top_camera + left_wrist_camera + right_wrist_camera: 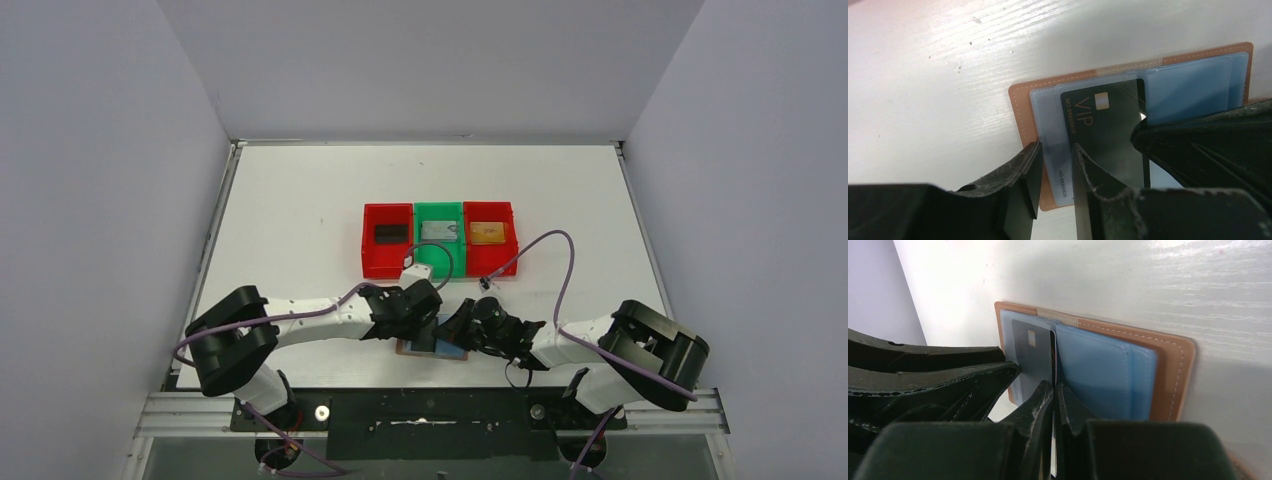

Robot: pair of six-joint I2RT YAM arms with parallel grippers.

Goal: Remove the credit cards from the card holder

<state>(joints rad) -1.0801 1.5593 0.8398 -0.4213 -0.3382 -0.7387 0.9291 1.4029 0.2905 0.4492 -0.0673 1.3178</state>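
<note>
From above, a tan wallet lies open on the white tabletop, close to its near edge and about midway along it. The left tool and right tool meet over it. Toward the middle of the tabletop stand three bins in a row. The left red bin holds a black card, the green bin a grey card, and the right red bin a gold card.

At the left wrist, a dark VIP card sits in a clear pocket on one half of the wallet. The left tool's fingers stand a little apart over that pocket's outer edge, gripping nothing.

At the right wrist, the right tool's fingertips are pressed together at the wallet's centre fold, right against the VIP card's inner edge. Whether they pinch that edge cannot be told. The other half's pale blue pockets lie flat.
</note>
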